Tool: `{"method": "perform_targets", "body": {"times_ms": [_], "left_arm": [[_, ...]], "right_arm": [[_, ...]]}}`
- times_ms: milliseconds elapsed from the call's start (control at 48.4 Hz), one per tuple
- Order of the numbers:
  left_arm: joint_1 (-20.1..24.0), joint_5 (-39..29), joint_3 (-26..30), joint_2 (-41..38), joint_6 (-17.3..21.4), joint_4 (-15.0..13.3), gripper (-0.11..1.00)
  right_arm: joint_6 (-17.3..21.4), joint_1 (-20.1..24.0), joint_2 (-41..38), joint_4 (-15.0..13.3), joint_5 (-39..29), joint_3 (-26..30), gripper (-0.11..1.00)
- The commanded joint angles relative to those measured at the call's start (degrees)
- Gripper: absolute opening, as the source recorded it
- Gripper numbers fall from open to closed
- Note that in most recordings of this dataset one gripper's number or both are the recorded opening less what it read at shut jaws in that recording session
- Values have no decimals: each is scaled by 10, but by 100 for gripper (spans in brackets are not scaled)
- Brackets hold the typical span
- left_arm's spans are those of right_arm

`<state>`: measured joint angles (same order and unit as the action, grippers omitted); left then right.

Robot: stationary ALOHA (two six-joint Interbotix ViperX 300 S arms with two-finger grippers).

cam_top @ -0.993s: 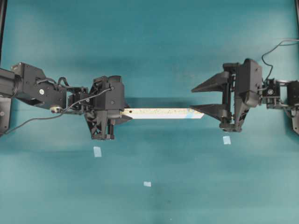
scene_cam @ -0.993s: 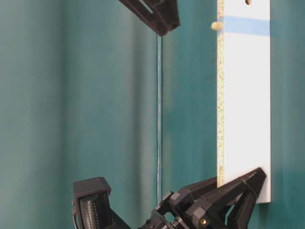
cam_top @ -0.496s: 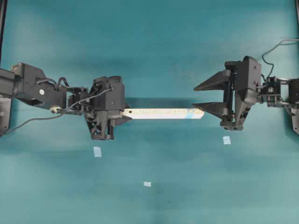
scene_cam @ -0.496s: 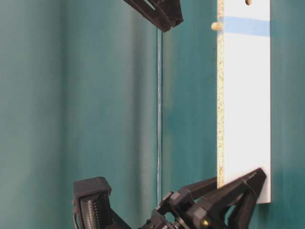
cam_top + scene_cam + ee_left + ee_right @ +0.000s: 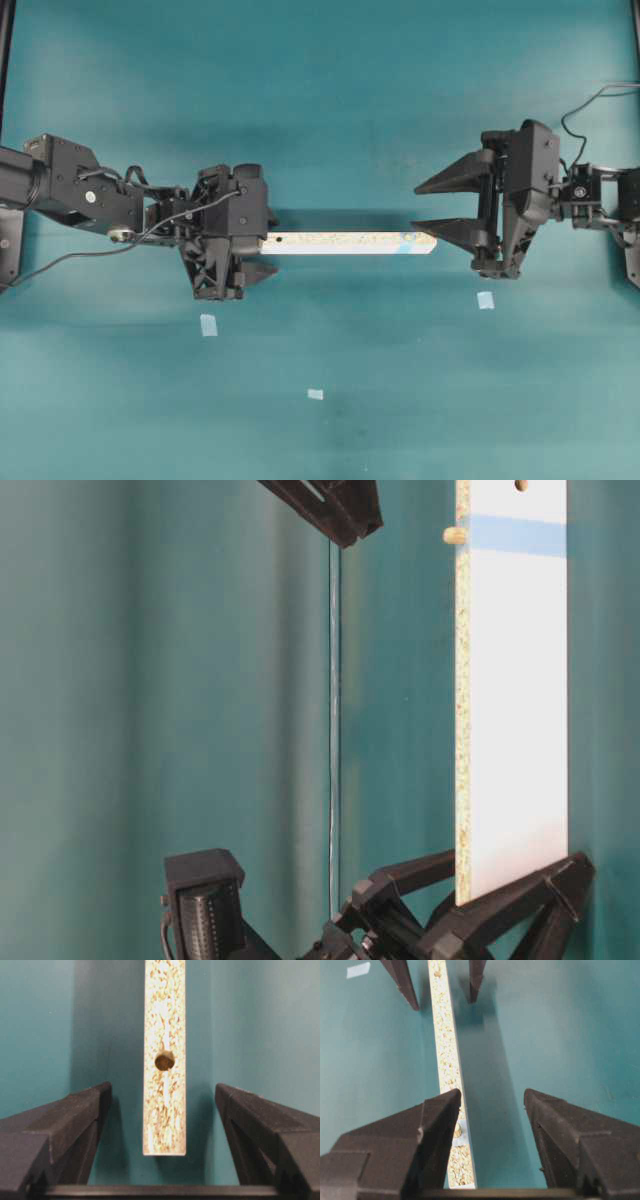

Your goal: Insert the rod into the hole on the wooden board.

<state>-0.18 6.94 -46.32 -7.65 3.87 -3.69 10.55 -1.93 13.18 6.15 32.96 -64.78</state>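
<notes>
**Mara:** Chipboard first: the wooden board [image 5: 348, 243] stands on its narrow edge on the teal table [image 5: 330, 110], speckled face up, running between the two arms. Where is the rod?

**Ivo:** Seated, I think. At table level the rod [image 5: 454, 535] pokes out of the speckled edge, level with the blue mark, near the end away from the left arm. In the right wrist view a pale stub shows at the blue square, partly hidden by a finger, so the hole itself is covered.

**Mara:** And the other hole?

**Ivo:** The unmarked hole [image 5: 164, 1060] is bare, in front of the left wrist camera.

**Mara:** Fingers?

**Ivo:** The left gripper [image 5: 162, 1105] is spread wide, pads clear of the board on both sides, holding nothing. The right gripper [image 5: 428, 207] also stands apart and empty; one finger sits just beside the board's marked end, and I cannot tell whether it touches.

**Mara:** So how far along?

**Ivo:** I judge the insertion made. How deep the peg sits I cannot tell. What is left looks like drawing both arms away without knocking the board, which stands unsupported.
</notes>
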Motion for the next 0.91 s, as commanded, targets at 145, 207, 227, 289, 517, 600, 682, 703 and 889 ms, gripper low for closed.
{"method": "perform_targets", "body": {"times_ms": [145, 207, 227, 289, 517, 600, 682, 703, 889], "left_arm": [[0, -15, 24, 52, 2, 0, 90], [0, -23, 23, 62, 3, 0, 90], [0, -25, 23, 64, 3, 0, 90], [1, -33, 19, 72, 3, 0, 90], [4, -32, 18, 97, 6, 2, 90], [9, -30, 16, 109, 6, 2, 90], [13, -30, 13, 121, 6, 1, 90], [15, -30, 12, 125, 6, 2, 90], [18, -30, -5, 150, 6, 2, 89]], "right_arm": [[-1, -1, 30, -1, 4, 4, 65], [-1, -1, 39, -2, 3, 3, 65], [-1, -1, 41, -2, 3, 2, 65], [0, -1, 48, -1, 3, -2, 65], [3, -1, 78, -2, 2, -28, 65], [3, -1, 97, -1, -4, -37, 65], [3, -1, 120, -2, -12, -47, 65], [3, -1, 126, -2, -16, -49, 65], [3, -1, 176, -2, -69, -76, 64]]}}
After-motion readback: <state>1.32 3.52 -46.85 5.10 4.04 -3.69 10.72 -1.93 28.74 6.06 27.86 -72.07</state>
